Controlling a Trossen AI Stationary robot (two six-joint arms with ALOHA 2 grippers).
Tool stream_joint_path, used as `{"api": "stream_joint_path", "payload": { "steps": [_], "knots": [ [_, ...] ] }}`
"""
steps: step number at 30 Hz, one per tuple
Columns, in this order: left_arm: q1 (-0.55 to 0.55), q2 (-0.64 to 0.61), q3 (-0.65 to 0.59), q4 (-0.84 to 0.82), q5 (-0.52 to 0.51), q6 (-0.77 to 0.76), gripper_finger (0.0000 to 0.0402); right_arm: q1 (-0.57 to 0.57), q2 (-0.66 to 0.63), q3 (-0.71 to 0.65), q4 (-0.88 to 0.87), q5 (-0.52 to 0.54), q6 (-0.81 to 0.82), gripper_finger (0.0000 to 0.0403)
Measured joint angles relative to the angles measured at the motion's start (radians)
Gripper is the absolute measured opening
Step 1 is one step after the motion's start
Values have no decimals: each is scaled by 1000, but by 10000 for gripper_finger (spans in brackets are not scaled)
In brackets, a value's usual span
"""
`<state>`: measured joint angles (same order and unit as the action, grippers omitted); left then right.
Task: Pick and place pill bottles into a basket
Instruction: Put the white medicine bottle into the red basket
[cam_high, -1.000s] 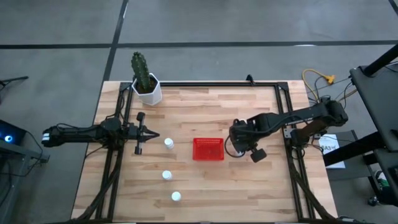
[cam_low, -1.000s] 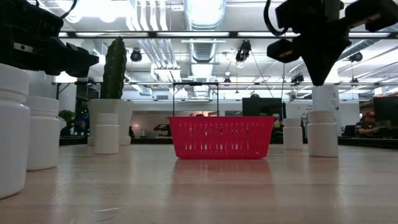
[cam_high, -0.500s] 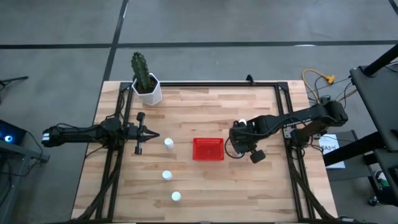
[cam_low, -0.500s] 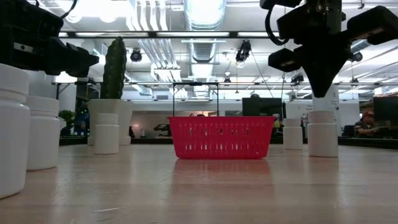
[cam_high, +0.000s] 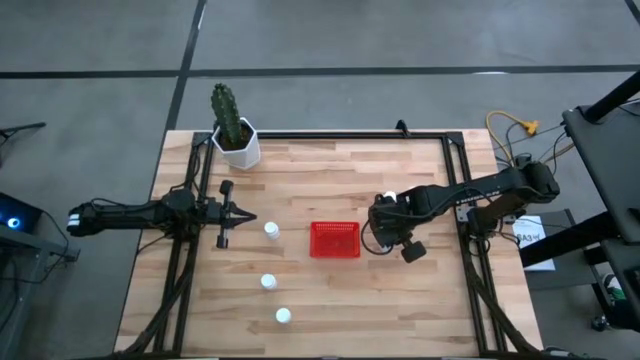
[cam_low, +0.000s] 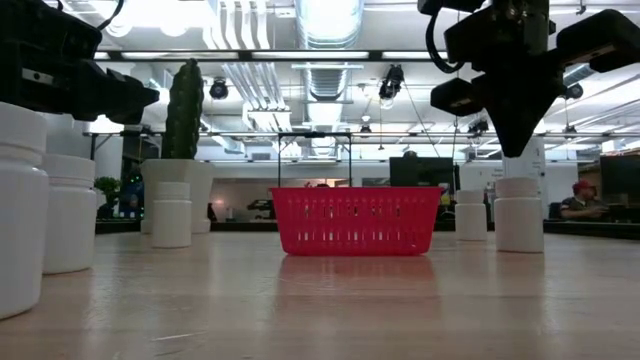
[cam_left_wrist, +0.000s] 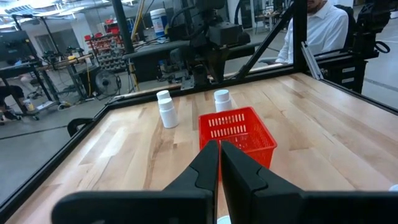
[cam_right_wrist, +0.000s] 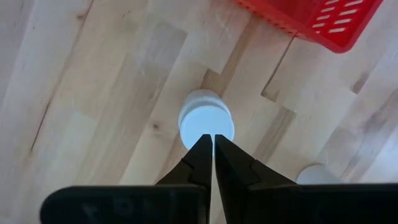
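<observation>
The red basket (cam_high: 335, 240) stands mid-table. Three white pill bottles stand upright left of it: one (cam_high: 271, 231) by the basket and two nearer ones (cam_high: 268, 283) (cam_high: 283, 317). My right gripper (cam_right_wrist: 208, 142) is shut and points down just right of the basket. It hangs over the cap of a bottle (cam_right_wrist: 206, 121), and the low view (cam_low: 518, 212) shows a gap between them. Another bottle (cam_right_wrist: 317, 175) stands close by. My left gripper (cam_high: 243, 216) is shut, level above the table, left of the basket.
A white pot with a cactus (cam_high: 235, 140) stands at the far left corner. A black frame (cam_high: 455, 170) runs along the table's edges. A person in a white shirt (cam_left_wrist: 317, 25) sits beyond the table's right side.
My right gripper has come down a little toward the bottle beneath it, staying shut. The bottles and the basket have kept their places.
</observation>
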<state>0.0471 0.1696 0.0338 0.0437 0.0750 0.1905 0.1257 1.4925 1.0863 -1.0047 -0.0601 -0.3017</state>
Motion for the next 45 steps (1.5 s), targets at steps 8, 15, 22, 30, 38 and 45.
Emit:
{"api": "stream_joint_path", "payload": {
  "steps": [8,15,22,30,38,45],
  "knots": [
    [0,0,0,0,0,0,0,0,0,0,3,0,14,45],
    [0,0,0,0,0,0,0,0,0,0,17,1,15,104],
    [0,0,0,0,0,0,0,0,0,0,18,4,45,157],
    [0,0,0,0,0,0,0,0,0,-6,18,4,49,207],
    [0,0,0,0,0,0,0,0,1,-8,18,3,59,238],
    [0,0,0,0,0,0,0,0,1,-11,20,3,59,247]
  ]
}}
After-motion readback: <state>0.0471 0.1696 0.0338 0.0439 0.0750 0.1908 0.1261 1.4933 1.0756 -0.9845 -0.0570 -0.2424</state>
